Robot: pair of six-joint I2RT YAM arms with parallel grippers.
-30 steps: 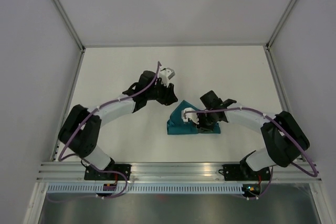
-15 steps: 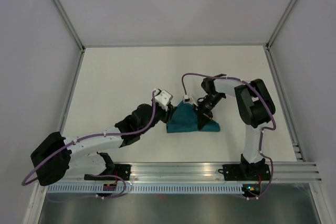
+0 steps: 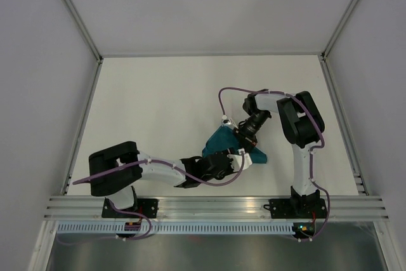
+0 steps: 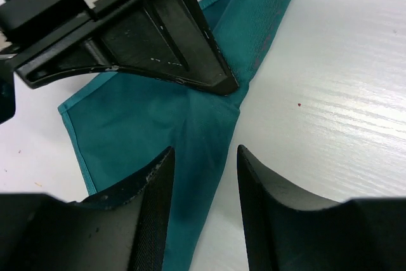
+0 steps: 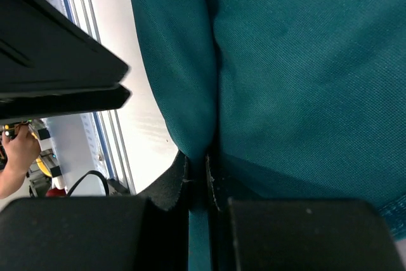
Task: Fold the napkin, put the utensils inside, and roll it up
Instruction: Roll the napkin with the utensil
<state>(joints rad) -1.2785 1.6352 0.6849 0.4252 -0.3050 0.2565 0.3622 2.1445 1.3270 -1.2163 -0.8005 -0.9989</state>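
Napkin lies bunched in a rough triangle on tabletop, toward the near edge, between the 2 arms. Right end effector is closed tight on a raised fold of the cloth, which is pinched between its 2 fingers. Left end effector is partly open and grips nothing. Its fingers stand either side of the napkin's edge, just beside the right one's finger. Cloth is creased there.

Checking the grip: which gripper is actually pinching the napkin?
The right gripper: it is shut on a fold of the napkin. The left gripper stands open over it.
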